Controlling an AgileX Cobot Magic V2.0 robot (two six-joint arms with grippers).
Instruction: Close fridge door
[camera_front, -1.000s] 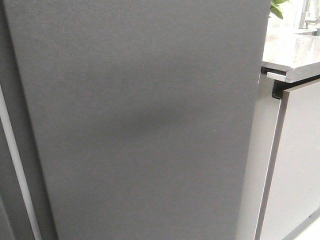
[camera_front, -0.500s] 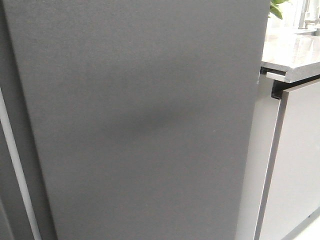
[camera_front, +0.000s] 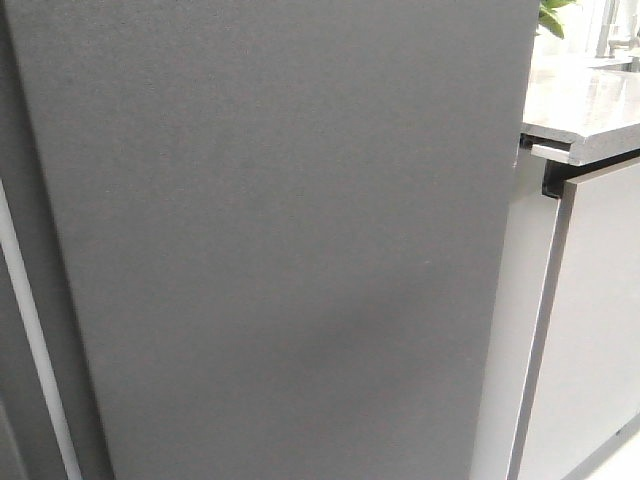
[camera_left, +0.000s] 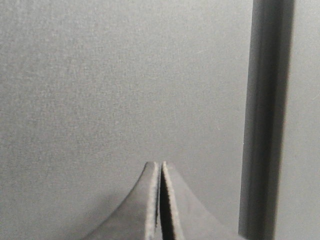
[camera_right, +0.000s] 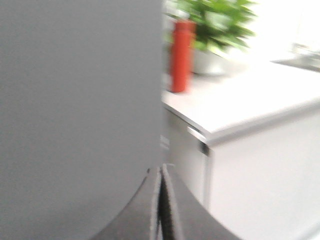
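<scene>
The fridge door (camera_front: 280, 240) fills most of the front view with its matte dark grey outer face. A pale seal strip (camera_front: 35, 350) runs along its left side. Neither gripper shows in the front view. My left gripper (camera_left: 160, 164) is shut and empty, its tips close to the grey door face (camera_left: 110, 85), beside a dark vertical gap (camera_left: 265, 120). My right gripper (camera_right: 161, 167) is shut and empty, near the door's right edge (camera_right: 80, 100). The white lining and the bin are hidden.
A pale grey cabinet front (camera_front: 590, 330) under a stone-grey countertop (camera_front: 580, 105) stands right of the door. In the blurred right wrist view a red bottle (camera_right: 181, 55) and a potted plant (camera_right: 217, 25) stand on that counter (camera_right: 240, 100).
The soft dark shadow on the middle of the door face has moved lower and grown fainter. The door's right edge has hardly shifted in the front view.
</scene>
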